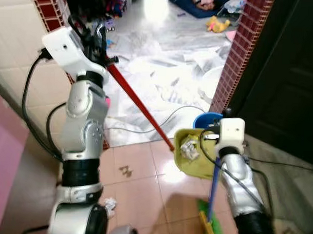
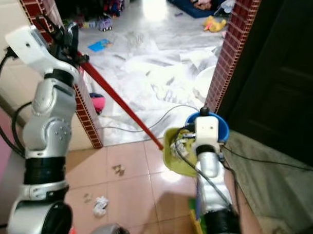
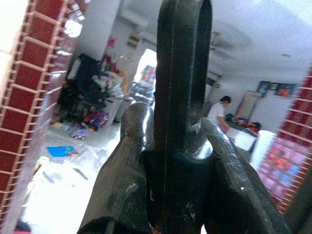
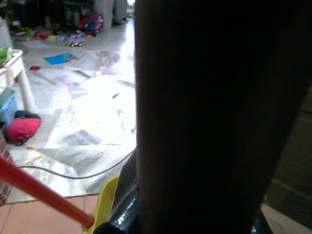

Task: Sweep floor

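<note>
Tiled floor point(image 1: 138, 193) is running from the peach squares near me out through a brick-edged doorway into a bright room beyond, where toys are lying about on a white marble floor and a person is standing far off in the left wrist view. I am working at that threshold, with a dark door on my right.

My left arm is reaching up and far-left, and the left gripper point(image 1: 100, 40) is closing tightly on the black loop at the top of the red handle point(image 1: 139, 103). That handle is slanting down and right to the yellow dustpan point(image 1: 188, 159), which is hanging tilted near the middle with crumpled paper point(image 1: 189, 148) sitting in it. A blue bucket point(image 1: 205, 119) is standing just behind the pan.

My right arm is coming in low on the right, and the right gripper point(image 1: 217, 145) is holding the blue pole point(image 1: 213, 193) of the broom, whose green head point(image 1: 209, 224) is resting on the tiles near me; its fingers are hidden, so the grasp is my reading from the pole's position.

Small scraps are still lying on the floor: a brown bit point(image 1: 125, 171) left of the pan and a white wad point(image 1: 108, 205) nearer me.

I am judging the main risk to be the pan tipping further as I move, spilling the paper back out. A thin cable point(image 1: 167, 117) is trailing across the marble floor too, and the broom could be snagging it.
</note>
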### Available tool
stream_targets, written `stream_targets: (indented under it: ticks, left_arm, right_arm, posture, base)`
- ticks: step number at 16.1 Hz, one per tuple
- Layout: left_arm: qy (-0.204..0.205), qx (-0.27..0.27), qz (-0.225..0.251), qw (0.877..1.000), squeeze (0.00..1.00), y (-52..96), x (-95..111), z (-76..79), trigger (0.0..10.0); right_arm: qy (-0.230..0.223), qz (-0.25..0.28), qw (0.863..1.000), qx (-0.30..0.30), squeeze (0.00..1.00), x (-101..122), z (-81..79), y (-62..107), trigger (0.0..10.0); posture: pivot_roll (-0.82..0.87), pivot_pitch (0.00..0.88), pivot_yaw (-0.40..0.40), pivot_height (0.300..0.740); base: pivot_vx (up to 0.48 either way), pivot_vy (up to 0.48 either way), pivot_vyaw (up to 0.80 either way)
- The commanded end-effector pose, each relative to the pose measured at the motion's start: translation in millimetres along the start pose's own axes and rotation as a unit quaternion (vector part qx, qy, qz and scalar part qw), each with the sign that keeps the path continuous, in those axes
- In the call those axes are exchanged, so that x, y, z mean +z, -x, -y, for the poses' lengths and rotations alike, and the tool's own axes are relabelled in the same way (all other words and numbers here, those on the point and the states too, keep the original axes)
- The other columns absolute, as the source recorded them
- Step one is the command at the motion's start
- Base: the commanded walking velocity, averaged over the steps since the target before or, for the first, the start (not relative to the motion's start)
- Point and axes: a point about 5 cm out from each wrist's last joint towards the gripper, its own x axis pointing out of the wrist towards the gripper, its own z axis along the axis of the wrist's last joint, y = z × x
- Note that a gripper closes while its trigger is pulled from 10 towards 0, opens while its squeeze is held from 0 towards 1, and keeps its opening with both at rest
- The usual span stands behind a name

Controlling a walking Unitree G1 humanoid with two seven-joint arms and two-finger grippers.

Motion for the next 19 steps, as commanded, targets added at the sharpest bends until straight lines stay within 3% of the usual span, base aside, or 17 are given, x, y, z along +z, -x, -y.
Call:
stream_targets:
  ticks: [1, 9, 19]
  left_arm:
    - [-0.003, -0.008, 0.038, 0.999, 0.0, -2.4, 17.0, 7.4, 10.0]
    - [-0.008, -0.002, 0.032, 0.999, 0.0, -2.3, 15.4, 5.9, 10.0]
    - [-0.014, -0.004, 0.019, 1.0, 0.0, 1.2, 9.5, 7.0, 10.0]
  right_arm:
    - [0.013, 0.027, 1.0, 0.0, 0.0, 10.1, 4.1, -3.4, 10.0]
    - [0.013, 0.024, 1.0, 0.01, 0.0, 8.8, 0.0, -3.4, 10.0]
    - [0.015, 0.022, 1.0, 0.014, 0.0, 7.8, -2.3, -4.3, 10.0]
  posture:
    - [-0.06, 0.0, 0.06, 0.74]
    - [-0.06, 0.0, 0.063, 0.74]
    - [-0.06, 0.0, 0.062, 0.74]
  base:
    - [0.458, 0.0, 0.0]
    - [0.448, 0.0, 0.0]
    - [0.391, -0.274, 0.0]
